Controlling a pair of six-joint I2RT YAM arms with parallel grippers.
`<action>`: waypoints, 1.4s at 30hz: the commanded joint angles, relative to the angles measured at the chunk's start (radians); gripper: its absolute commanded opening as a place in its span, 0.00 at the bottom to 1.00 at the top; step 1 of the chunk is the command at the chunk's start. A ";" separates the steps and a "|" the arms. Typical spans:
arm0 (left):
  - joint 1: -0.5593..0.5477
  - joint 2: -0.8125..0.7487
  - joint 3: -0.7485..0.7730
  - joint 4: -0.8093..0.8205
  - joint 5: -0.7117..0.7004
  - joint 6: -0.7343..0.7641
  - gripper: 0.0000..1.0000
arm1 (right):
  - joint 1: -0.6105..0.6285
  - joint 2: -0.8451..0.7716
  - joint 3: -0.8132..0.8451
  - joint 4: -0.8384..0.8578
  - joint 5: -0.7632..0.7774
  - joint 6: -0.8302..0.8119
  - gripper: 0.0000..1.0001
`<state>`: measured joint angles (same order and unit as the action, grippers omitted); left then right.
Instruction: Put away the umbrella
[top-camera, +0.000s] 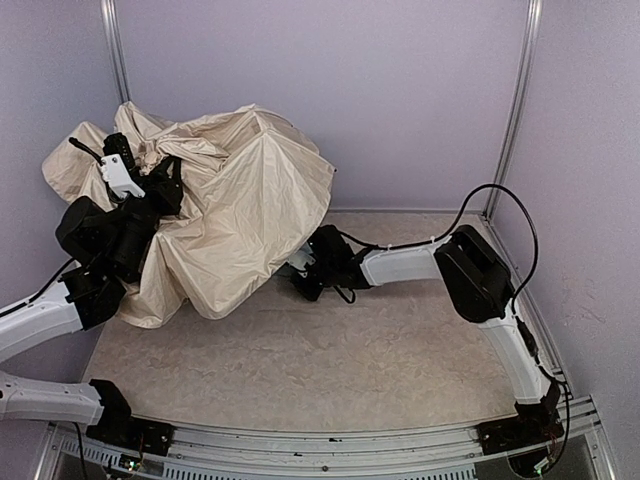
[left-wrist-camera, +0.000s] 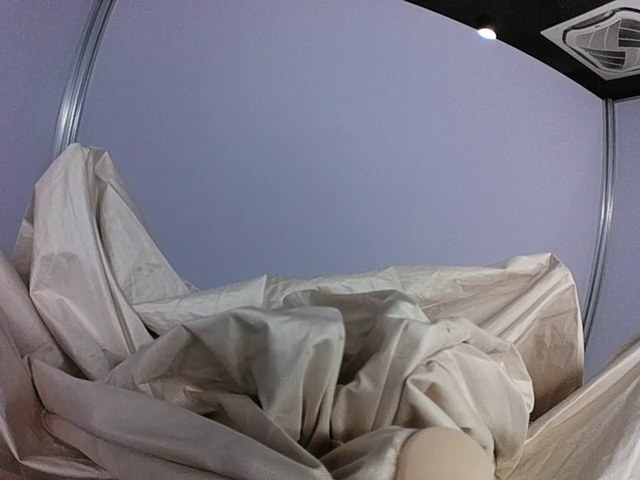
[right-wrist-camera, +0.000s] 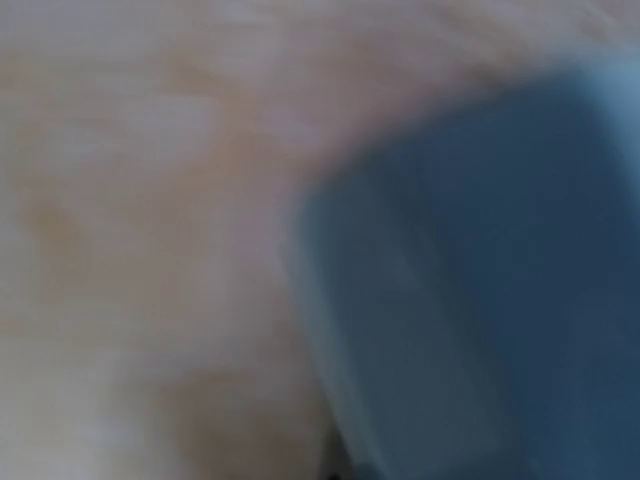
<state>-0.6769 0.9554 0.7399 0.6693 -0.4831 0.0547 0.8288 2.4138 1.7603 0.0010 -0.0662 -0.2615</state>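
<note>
Umbrella (top-camera: 250, 190) fabric swamping left hand (top-camera: 120, 165), right hand (top-camera: 302, 264) half hidden

A: Umbrella (top-camera: 250, 200) cloth: thin, cream, faintly sheened, creased all over.

B: Agreed. Almost papery in the deeper folds (softer-looking close up). Handle (left-wrist-camera: 445, 455) smooth, matt, beige; plastic by the look.

A: Table (top-camera: 330, 360): mottled beige, stone-like pattern, dull finish, no glare.

B: Walls (top-camera: 400, 90) flat lilac, matt, untextured. Posts (top-camera: 521, 90) bright metal, lightly shiny.

A: Arm shells (top-camera: 400, 265) white plastic, slightly glossy. Joints (top-camera: 470, 270) black, satin rather than shiny.

B: Rail (top-camera: 330, 445) ribbed, pale metal. Blue shape (right-wrist-camera: 480, 280) smooth, but too blurred to name a material.
</note>
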 joint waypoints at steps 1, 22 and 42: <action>0.013 -0.024 0.003 0.044 0.003 0.020 0.03 | -0.076 0.031 0.108 -0.201 0.049 0.044 0.00; -0.045 0.045 0.014 -0.011 0.139 -0.024 0.02 | -0.284 -0.371 -0.073 -0.053 -0.298 0.094 0.00; -0.297 0.212 0.120 -0.117 0.609 0.116 0.00 | -0.238 -1.226 -0.846 0.167 -0.857 -0.012 1.00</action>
<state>-0.8509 1.1164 0.7628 0.5457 0.0185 0.0906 0.4419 1.1992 0.9176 0.1360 -0.9318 -0.1986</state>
